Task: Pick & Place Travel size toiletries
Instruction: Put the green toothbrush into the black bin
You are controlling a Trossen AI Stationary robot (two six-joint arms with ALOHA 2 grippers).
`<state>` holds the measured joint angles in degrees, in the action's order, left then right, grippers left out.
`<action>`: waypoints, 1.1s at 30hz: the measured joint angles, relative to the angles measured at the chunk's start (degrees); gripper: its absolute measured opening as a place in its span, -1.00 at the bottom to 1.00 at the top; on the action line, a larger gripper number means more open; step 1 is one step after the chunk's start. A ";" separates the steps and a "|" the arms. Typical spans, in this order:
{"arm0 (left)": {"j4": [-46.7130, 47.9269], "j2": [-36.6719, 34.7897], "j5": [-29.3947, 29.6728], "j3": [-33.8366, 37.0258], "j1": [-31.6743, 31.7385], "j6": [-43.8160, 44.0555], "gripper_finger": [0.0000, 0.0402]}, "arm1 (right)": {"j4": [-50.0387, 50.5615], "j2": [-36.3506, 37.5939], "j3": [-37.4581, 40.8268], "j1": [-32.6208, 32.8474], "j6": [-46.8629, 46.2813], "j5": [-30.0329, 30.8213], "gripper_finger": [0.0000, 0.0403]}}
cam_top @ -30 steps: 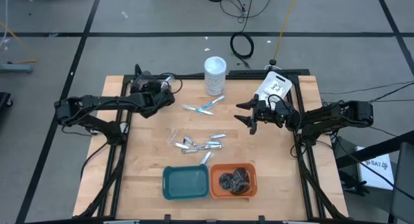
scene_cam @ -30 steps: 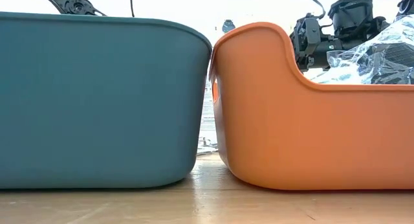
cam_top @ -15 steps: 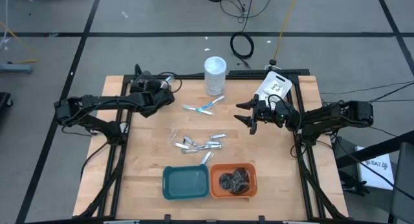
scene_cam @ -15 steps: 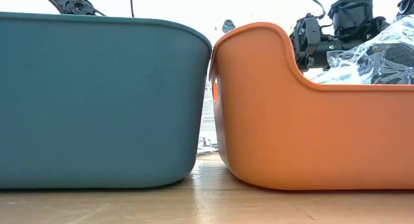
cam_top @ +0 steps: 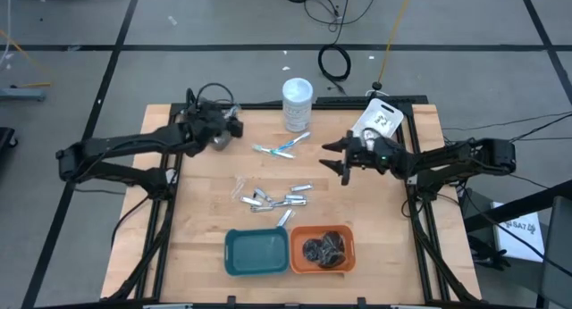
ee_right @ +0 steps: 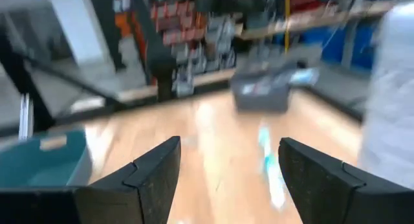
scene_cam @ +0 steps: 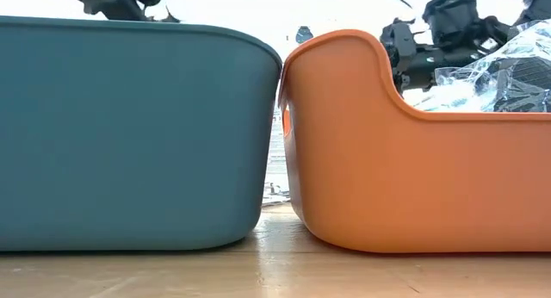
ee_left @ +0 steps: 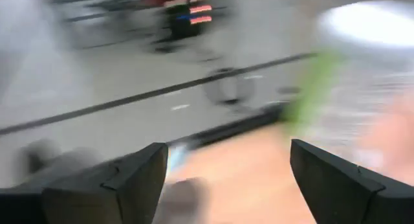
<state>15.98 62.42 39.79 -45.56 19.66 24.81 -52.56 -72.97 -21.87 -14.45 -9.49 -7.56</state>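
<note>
Risk is being posed by both empty pincers, left pincer (cam_top: 223,128) and right pincer (cam_top: 338,157), standing apart: the jar (cam_top: 298,104) or tubes (cam_top: 273,199) could be knocked.

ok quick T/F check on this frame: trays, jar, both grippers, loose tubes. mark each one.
1. The teal tray holds the dark wrapped bundles. False: it looks bare; the dark bundles lie in the orange tray.
2. The white-lidded jar stands upright near the table's far edge. True.
3. The left gripper is clamped on a tube. False: its fingers stand apart with nothing between them.
4. The right gripper is open and empty. True.
5. The silver tubes lie loose on the wood, between the jar and the trays. True.
6. The two trays stand at opposite ends of the table. False: they sit side by side at the near edge.
</note>
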 joint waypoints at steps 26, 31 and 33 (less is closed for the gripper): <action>-18.64 33.96 -12.07 0.98 -1.82 -13.00 0.21 | 19.04 -20.72 -15.14 2.02 2.38 2.79 0.23; -18.46 37.27 -8.66 0.96 0.41 -8.95 0.17 | 18.60 -20.70 -15.14 2.02 3.08 2.79 0.23; -19.14 38.04 -13.92 0.91 0.91 -8.27 0.14 | 18.60 -20.70 -15.14 2.02 3.10 2.79 0.23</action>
<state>-3.16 100.46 25.87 -44.65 20.58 16.54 -33.96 -93.67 -37.01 -12.43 -6.39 -4.78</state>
